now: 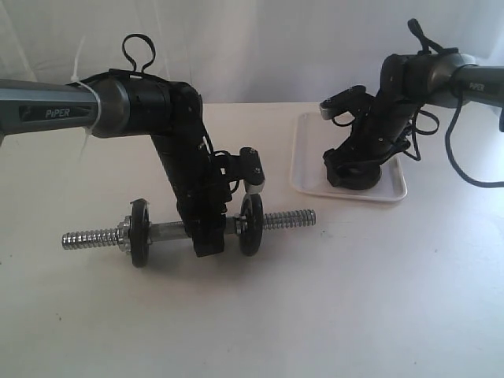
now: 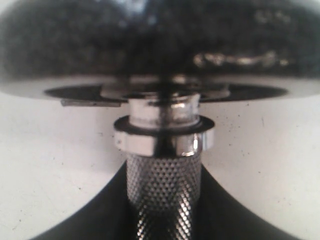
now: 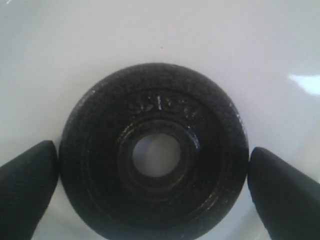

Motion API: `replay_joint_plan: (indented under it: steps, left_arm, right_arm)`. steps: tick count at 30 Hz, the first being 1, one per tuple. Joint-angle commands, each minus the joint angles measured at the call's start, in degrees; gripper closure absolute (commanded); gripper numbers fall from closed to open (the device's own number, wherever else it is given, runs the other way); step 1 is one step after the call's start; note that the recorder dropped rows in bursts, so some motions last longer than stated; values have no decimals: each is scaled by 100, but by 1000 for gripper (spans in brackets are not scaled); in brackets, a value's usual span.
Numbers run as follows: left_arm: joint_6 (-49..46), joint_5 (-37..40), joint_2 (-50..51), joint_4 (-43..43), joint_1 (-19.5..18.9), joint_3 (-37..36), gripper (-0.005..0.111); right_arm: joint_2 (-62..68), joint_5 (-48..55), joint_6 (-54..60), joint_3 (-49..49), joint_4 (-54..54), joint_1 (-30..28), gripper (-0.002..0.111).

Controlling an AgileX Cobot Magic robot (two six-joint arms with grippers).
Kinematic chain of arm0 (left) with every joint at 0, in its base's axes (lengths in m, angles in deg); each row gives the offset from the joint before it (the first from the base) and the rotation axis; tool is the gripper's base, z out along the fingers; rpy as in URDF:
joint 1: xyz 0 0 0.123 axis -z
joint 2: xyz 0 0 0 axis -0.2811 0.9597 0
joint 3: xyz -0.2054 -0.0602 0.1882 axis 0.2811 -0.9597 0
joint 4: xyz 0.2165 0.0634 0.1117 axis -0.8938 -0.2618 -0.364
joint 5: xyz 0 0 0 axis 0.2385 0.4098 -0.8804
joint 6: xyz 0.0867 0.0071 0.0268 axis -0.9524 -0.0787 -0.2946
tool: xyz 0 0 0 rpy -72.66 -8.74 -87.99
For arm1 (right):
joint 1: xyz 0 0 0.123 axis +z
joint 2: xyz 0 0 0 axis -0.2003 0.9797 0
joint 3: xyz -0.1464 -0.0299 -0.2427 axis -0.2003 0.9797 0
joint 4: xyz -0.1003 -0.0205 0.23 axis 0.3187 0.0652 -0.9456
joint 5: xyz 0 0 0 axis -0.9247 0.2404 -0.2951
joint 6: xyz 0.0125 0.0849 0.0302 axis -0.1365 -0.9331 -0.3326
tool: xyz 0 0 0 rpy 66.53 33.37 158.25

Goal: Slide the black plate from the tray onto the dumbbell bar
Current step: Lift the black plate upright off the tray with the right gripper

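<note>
While left fingers [image 2: 97, 222] pinch knurled dumbbell bar [image 1: 291, 218], right fingers [image 3: 27, 185] spread beside black plate [image 3: 155, 155] (matte, round)

So the right threaded end of the short chrome dumbbell bar [image 1: 293, 218] pokes out bare, with open white tabletop [image 1: 370, 268] between it and the shallow white square tray [image 1: 309, 157]. Left end's blocked: silver collar nut [image 1: 122, 231] plus a black disc [image 1: 140, 232]. The left gripper [image 1: 209, 240] hogs the knurled middle, short of a second black disc [image 1: 251, 224]. In the tray, the right gripper [image 1: 354, 175] hangs low, fingers [image 3: 27, 192] flanking the small round matte-black plate [image 3: 155, 100].
</note>
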Motion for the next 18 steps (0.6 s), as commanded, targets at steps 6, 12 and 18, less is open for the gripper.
replay_joint_plan:
  steps: [6,12,18]
  left_arm:
    - [0,116,-94,186,33,24,107]
    - [0,116,-94,186,33,24,107]
    - [0,124,-94,186,33,24,107]
  right_arm:
    - [242,100,-79,45,130,34,12]
    - [365,96,-153,45,130,34,12]
    - [454,236,-153,45,132,34,12]
